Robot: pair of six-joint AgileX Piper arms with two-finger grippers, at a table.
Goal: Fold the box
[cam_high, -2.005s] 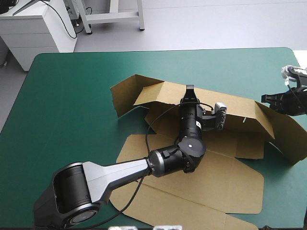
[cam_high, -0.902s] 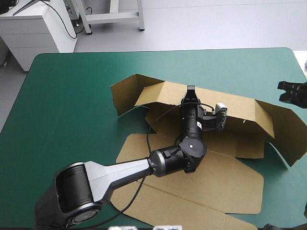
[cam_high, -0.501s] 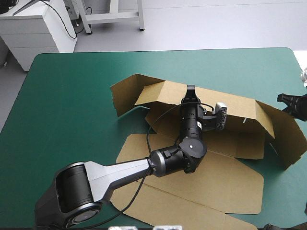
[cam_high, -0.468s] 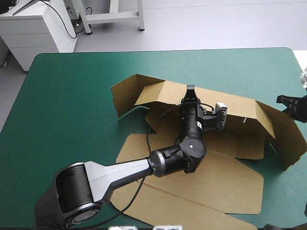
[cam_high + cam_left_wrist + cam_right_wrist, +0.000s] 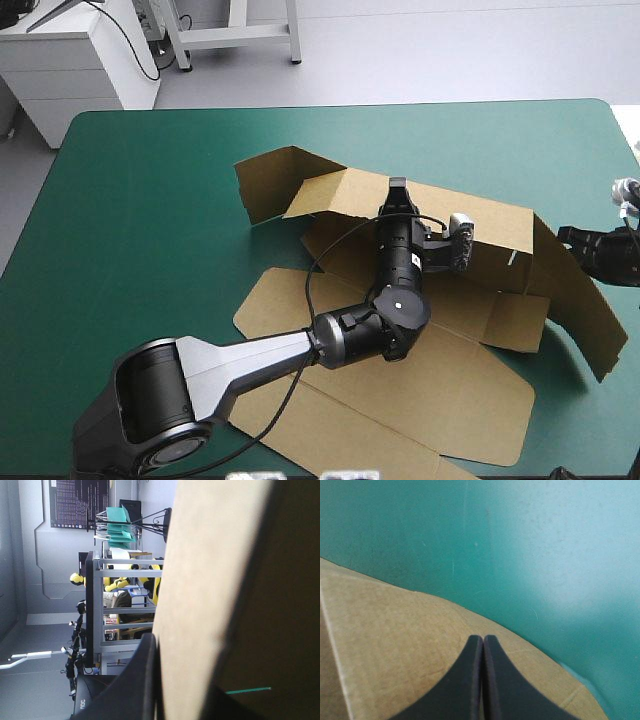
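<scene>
The brown box (image 5: 430, 370) lies partly formed in the middle of the table, its long back wall (image 5: 480, 215) raised and its front panels flat. My left gripper (image 5: 397, 188) reaches over the box floor and is shut on the back wall's top edge. In the left wrist view the board (image 5: 215, 580) stands against one black finger (image 5: 142, 680); the other finger shows dark on the board's right side. My right gripper (image 5: 575, 238) is shut and sits at the slanting right end flap (image 5: 585, 305). In the right wrist view its fingers (image 5: 482, 639) form one arch over brown board (image 5: 395, 645).
The left end flap (image 5: 270, 180) stands up, angled away from the back wall. Teal-green cover (image 5: 130, 230) stretches wide to the box's left and along the far edge. The right gripper works close to the table's right edge (image 5: 625, 140).
The right gripper moved a little along the right end flap, toward the table's near edge. The box shifted and turned a little; its front panels slid leftward. The left arm stayed put.
</scene>
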